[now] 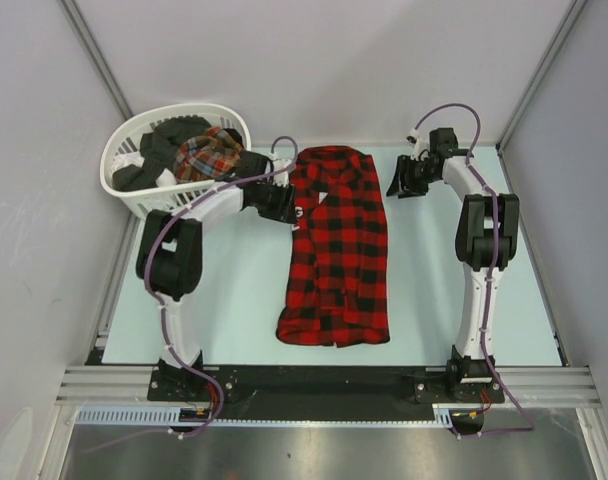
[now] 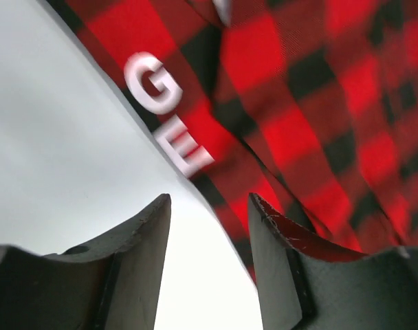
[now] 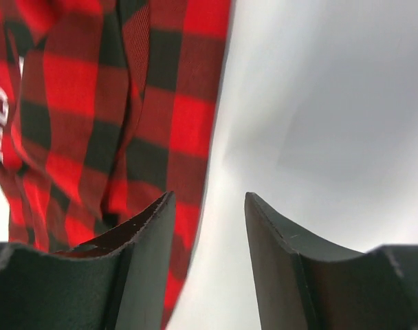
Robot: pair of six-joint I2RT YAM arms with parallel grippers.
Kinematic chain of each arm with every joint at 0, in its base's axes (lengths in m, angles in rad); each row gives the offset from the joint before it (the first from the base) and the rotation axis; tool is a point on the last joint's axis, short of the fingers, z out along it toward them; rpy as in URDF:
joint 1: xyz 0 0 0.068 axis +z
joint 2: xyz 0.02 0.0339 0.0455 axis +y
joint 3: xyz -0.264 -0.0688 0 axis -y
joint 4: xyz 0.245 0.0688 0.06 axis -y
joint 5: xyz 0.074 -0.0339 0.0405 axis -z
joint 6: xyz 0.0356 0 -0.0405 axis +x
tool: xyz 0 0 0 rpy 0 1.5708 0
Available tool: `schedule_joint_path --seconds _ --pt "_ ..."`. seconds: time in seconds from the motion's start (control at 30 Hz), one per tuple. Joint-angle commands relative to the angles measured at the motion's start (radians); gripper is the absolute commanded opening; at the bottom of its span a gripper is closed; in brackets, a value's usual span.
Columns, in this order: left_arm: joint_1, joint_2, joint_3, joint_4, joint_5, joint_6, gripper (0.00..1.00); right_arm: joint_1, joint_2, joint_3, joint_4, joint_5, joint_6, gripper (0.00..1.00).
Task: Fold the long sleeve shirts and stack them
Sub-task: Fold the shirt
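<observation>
A red-and-black checked flannel shirt [image 1: 334, 245] lies flat in a long narrow fold on the table, collar at the far end. A finer multicolour plaid shirt [image 1: 209, 155] sits in the white basket with dark clothes. My left gripper [image 1: 296, 212] is open at the shirt's upper left edge; in the left wrist view its fingers straddle that edge [image 2: 223, 206], and white lettering [image 2: 164, 113] shows on the cloth. My right gripper [image 1: 396, 185] is open and empty just right of the shirt's upper right edge, which the right wrist view shows [image 3: 195, 137].
The white slatted basket [image 1: 134, 190] stands at the far left corner, right behind my left arm. Grey walls close in the pale table [image 1: 434, 290] on three sides. A metal rail runs along the near edge.
</observation>
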Motion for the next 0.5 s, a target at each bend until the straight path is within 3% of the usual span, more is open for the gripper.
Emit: schedule_joint_path --seconds 0.0,0.2,0.47 --pt "-0.055 0.122 0.114 0.042 -0.211 -0.034 0.5 0.018 0.029 -0.005 0.18 0.051 0.102 0.5" --pt "-0.053 0.226 0.235 0.064 -0.294 -0.051 0.41 0.062 0.083 0.02 0.26 0.14 0.169 0.51" --pt "-0.026 0.309 0.319 0.044 -0.355 -0.075 0.4 0.087 0.153 0.048 0.263 0.18 0.232 0.5"
